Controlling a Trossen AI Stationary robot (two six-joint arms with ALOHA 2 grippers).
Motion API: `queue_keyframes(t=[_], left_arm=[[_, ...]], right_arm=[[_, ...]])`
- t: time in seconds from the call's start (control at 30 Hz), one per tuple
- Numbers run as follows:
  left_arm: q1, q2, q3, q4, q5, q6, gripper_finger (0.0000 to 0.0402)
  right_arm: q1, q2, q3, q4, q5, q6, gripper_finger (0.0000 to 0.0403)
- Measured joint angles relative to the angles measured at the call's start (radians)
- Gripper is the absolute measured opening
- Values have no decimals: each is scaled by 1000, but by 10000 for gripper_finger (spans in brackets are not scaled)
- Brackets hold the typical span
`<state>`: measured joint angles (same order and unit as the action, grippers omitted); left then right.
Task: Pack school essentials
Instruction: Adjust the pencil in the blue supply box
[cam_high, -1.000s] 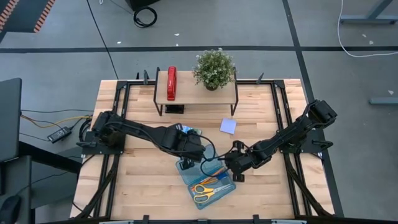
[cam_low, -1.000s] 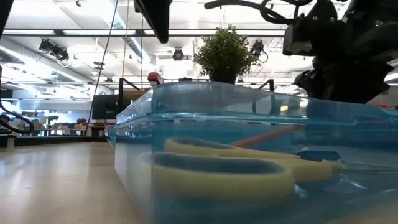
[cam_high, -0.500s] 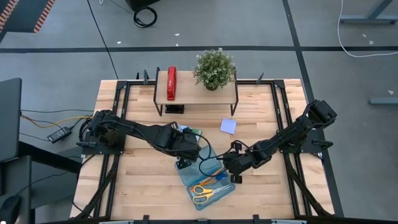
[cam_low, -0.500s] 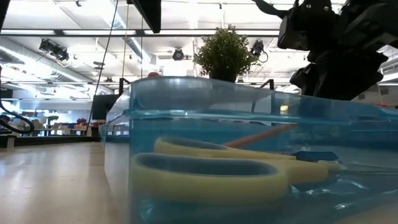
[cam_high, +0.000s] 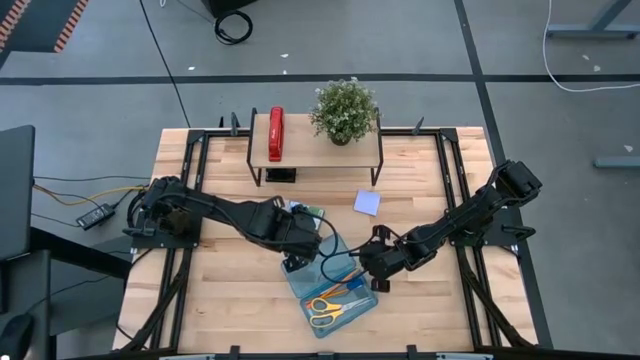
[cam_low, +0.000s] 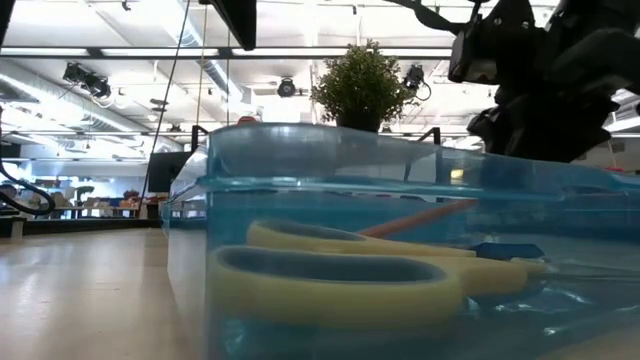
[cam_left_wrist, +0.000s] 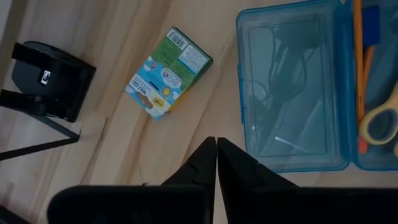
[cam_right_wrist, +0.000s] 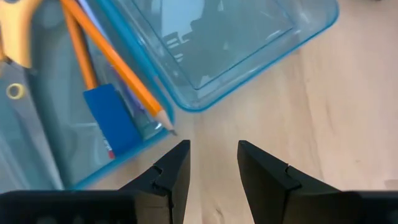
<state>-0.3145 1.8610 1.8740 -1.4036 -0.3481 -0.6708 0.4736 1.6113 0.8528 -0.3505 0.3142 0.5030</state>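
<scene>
A translucent blue plastic hinged case (cam_high: 330, 283) lies open near the middle of the light wooden surface (cam_high: 230, 300), its clear blue lid (cam_left_wrist: 292, 93) folded flat beside the filled tray. Inside the tray lie the yellow-handled scissors (cam_high: 325, 308), two orange pencils (cam_right_wrist: 109, 56) side by side, and a small blue eraser (cam_right_wrist: 112, 121) just beside the pencil tips; one pencil point pokes just over the tray's rim. In the low view the scissors' yellow handles (cam_low: 340, 285) fill the front of the case, with an orange pencil (cam_low: 420, 218) slanting behind them.

The left gripper (cam_left_wrist: 216, 155) hovers above the surface beside the lid's edge, its two dark fingers clenched together with nothing between them. The green-blue printed packet (cam_left_wrist: 169, 72) lies flat on the wood, near the lid but apart from it, outside the case.

The right gripper (cam_right_wrist: 212, 163) hangs over bare wood just off the tray's corner, its fingers parted and grasping nothing.

A lavender sticky-note pad (cam_high: 367, 203) rests on the surface between the case and a small wooden shelf (cam_high: 315, 150) that carries a red stapler (cam_high: 276, 134) and a potted green plant (cam_high: 345, 110)
</scene>
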Motion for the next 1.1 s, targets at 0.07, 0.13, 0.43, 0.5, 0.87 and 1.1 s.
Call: queue_keyframes(t=[0.07, 0.13, 0.43, 0.5, 0.87, 1.1], left_arm=[[-3, 0, 0, 0, 0, 1, 24], [-4, 0, 0, 0, 0, 0, 21], [-3, 2, 0, 1, -10, 1, 18], [-3, 2, 0, 1, -22, 1, 21], [-3, 2, 0, 1, -37, 0, 15], [4, 2, 0, 1, -57, -3, 20]], right_arm=[[0, 0, 0, 1, 23, -1, 140], [0, 0, 0, 1, 51, -1, 140], [-8, 0, 2, 55, -54, -36, 140], [-5, 0, 2, 65, -101, -51, 140], [1, 0, 2, 70, -270, -55, 140], [1, 0, 2, 120, -367, -49, 140]])
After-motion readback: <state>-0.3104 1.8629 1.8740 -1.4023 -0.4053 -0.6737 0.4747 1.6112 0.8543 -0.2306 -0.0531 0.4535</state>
